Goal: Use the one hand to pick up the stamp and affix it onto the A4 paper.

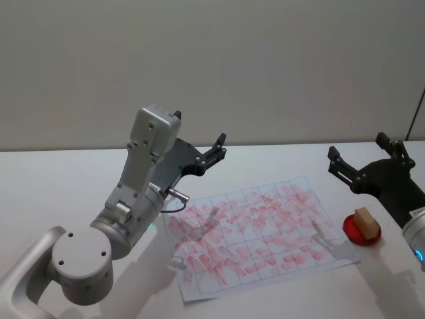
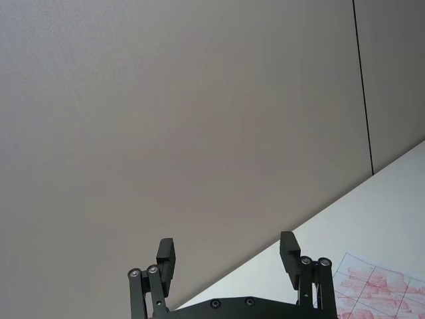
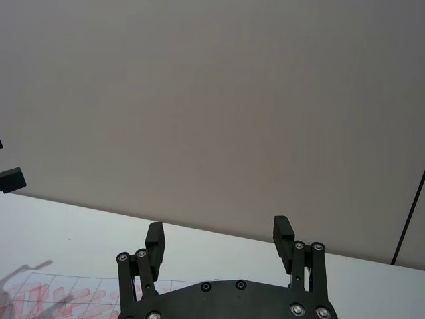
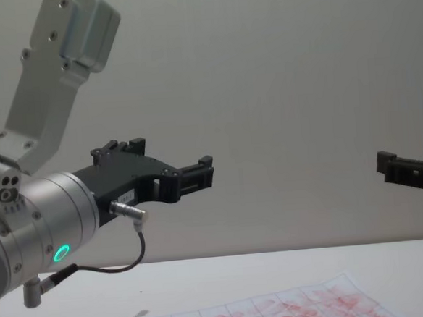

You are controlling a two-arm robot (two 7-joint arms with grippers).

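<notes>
The stamp, a small tan wooden block, rests on a round red ink pad just off the right edge of the A4 paper. The sheet lies flat mid-table, its grid cells smeared with red imprints. My right gripper hovers open above and behind the stamp, well clear of it. In the right wrist view its fingers stand wide apart with nothing between them. My left gripper is raised above the paper's far left corner, open and empty, as the left wrist view also shows.
The white table runs back to a plain grey wall. My left arm's silver-grey elbow and shoulder bulk over the near left of the table. A dark vertical line marks the wall at far right.
</notes>
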